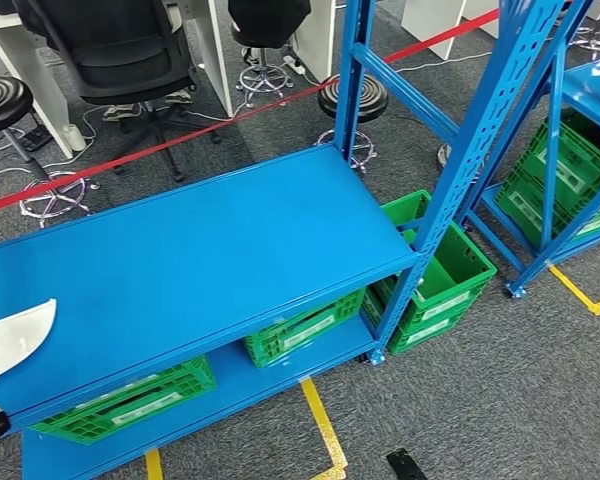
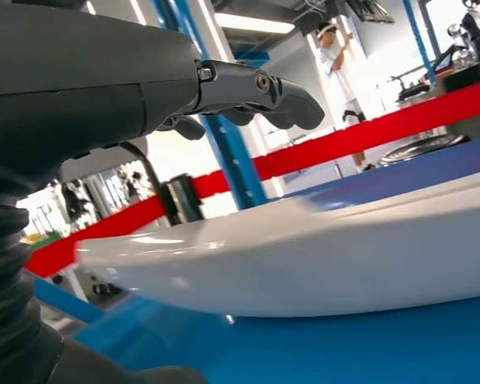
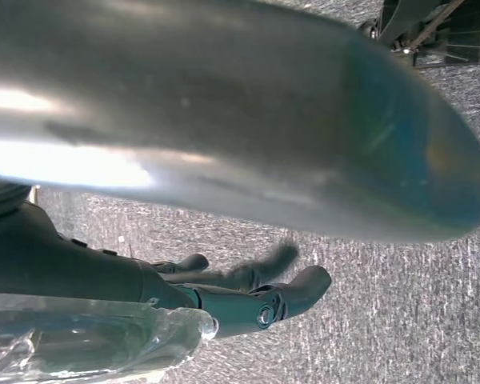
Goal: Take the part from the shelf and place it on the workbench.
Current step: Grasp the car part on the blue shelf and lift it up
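Grey carpet surrounds the blue shelf point(image 1: 206, 240); the white part point(image 2: 298, 256) lies at its left front edge, just beneath the left hand point(image 2: 183, 96), whose fingers stretch loose above it, gripping nothing.

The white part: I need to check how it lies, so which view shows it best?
The left wrist view: the white part spans the frame, lying along the blue shelf. The head view catches one end; the right wrist view shows none of it.
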Controlling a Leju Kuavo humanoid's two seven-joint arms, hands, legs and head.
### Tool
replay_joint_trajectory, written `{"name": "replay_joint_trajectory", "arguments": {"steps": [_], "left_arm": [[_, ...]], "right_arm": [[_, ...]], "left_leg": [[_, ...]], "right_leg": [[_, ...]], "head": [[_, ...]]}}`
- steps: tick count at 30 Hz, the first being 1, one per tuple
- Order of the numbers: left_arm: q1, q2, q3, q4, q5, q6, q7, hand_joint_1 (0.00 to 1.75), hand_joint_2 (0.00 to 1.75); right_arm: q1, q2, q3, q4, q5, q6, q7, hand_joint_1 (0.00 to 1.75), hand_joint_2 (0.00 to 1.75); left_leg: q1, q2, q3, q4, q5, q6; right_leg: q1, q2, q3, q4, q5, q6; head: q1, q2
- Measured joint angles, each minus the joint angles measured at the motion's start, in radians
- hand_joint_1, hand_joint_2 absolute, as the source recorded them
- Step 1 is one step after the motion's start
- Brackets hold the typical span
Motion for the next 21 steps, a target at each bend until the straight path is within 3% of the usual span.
{"name": "replay_joint_trajectory", "arguments": {"steps": [8,18,21], "left_arm": [[-0.096,-0.076,-0.066,0.077,-0.013,0.001,0.024,0.0,1.75],[-0.15,-0.088,-0.106,0.121,-0.024,-0.014,0.032,0.0,1.75],[-0.162,-0.091,-0.118,0.134,-0.031,-0.016,0.04,1.29,1.75]], "right_arm": [[0.002,-0.009,0.002,0.0,-0.004,0.013,0.017,0.0,0.0],[0.001,-0.011,0.004,0.0,-0.006,0.011,0.003,0.0,0.0],[0.002,-0.013,0.004,0.0,-0.013,0.011,0.005,0.0,0.0]], "left_leg": [[0.0,0.0,0.0,0.0,0.0,0.0],[0.0,0.0,0.0,0.0,0.001,0.0],[0.0,0.0,0.0,0.0,0.001,0.0]], "right_leg": [[0.0,0.001,0.0,0.0,0.001,0.0],[0.0,0.001,0.0,0.0,0.001,0.0],[0.0,0.001,0.0,0.0,0.001,0.0]], "head": [[0.0,0.0],[0.0,0.0],[0.0,0.0]]}}
